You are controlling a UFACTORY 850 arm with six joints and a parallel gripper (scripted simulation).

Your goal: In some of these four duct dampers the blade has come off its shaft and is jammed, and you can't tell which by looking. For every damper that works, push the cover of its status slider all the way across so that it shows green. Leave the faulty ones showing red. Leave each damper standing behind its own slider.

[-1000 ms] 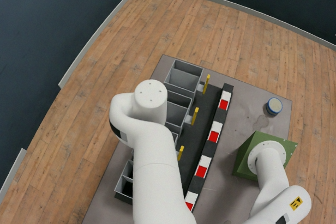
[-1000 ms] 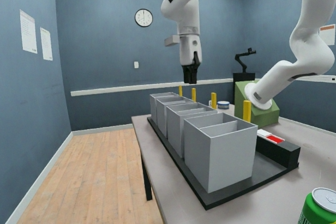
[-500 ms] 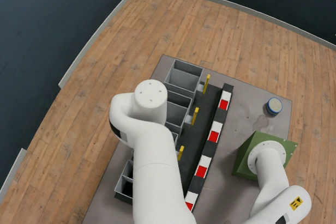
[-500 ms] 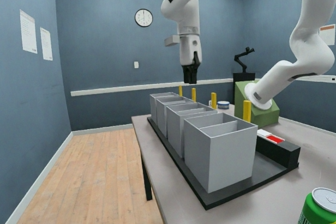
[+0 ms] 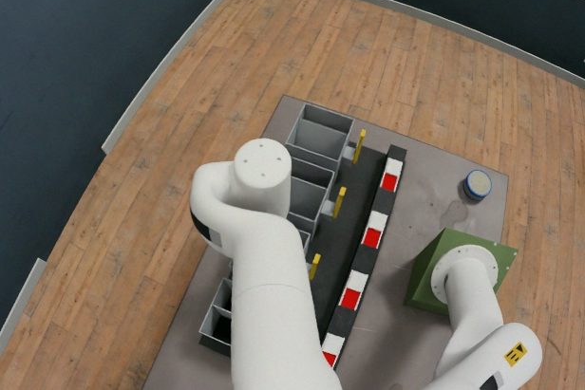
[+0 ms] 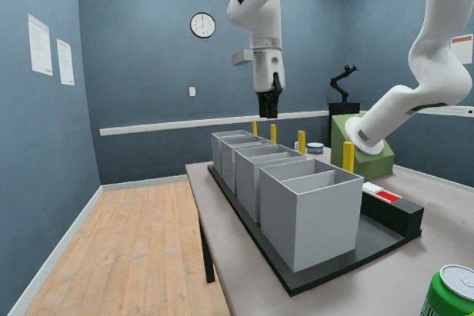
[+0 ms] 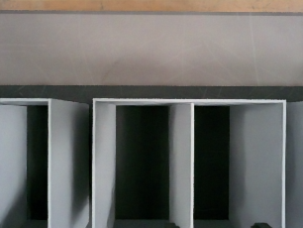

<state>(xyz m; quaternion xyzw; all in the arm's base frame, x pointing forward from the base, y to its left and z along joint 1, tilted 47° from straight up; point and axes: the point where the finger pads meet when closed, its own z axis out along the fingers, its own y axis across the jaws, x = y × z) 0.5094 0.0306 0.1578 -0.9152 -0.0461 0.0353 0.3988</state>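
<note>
Four grey open-topped dampers stand in a row on a black base point(image 6: 346, 257), the nearest one point(image 6: 309, 211) largest in the exterior view. Each has a yellow lever beside it, such as the far one point(image 5: 359, 146) and the near one point(image 6: 348, 156). All four sliders point(image 5: 390, 175), point(image 5: 373, 231), point(image 5: 352, 289), point(image 5: 331, 350) show red, with the white cover beside it. My gripper point(image 6: 268, 111) hangs partly open and empty, well above the near half of the row. The arm hides it in the top view. The wrist view looks straight down into a damper point(image 7: 190, 164) whose blade point(image 7: 192, 159) stands edge-on.
The green mount block point(image 5: 456, 269) carries the arm's base to the right of the sliders. A blue-rimmed round tin point(image 5: 477, 184) sits on the table beyond it. A green can point(image 6: 450, 291) stands at the near table corner. The table edge runs close behind the dampers point(image 7: 149, 12).
</note>
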